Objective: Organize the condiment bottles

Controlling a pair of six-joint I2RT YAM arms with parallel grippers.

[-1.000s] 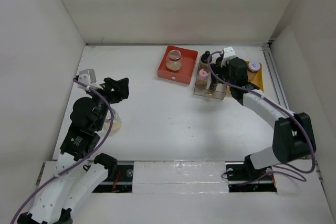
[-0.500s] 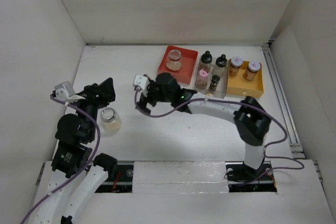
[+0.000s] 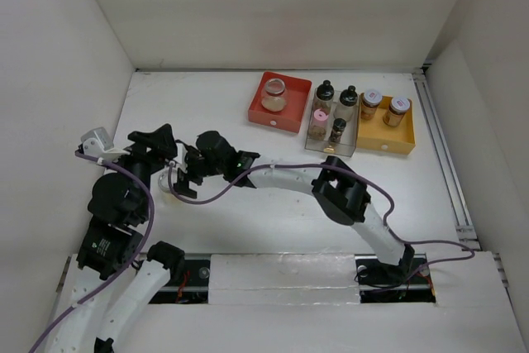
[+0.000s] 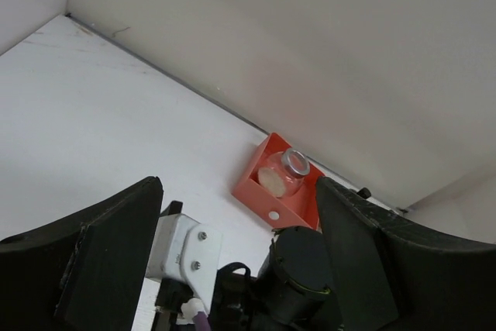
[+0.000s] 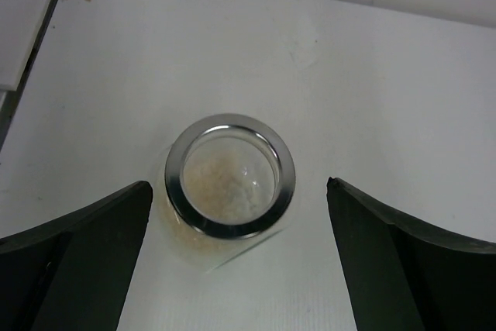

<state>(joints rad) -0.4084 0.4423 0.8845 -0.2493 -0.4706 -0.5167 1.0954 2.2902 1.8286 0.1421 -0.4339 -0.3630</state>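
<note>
Right fingers [image 5: 74, 257] shifted left — straddling jar [image 5: 230, 177].

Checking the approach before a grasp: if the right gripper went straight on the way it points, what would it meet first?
Most likely the squat glass jar, which stands on the table, centred between the open fingers of the right gripper; the depth to it is unclear.

Right arm [image 3: 285, 175] extends low and far across to the left side. Right gripper [image 3: 180, 178] points downward, jaws spread wide. Left arm [image 3: 116, 204] stands folded. Left gripper [image 3: 153, 145] is raised, jaws wide apart.
</note>
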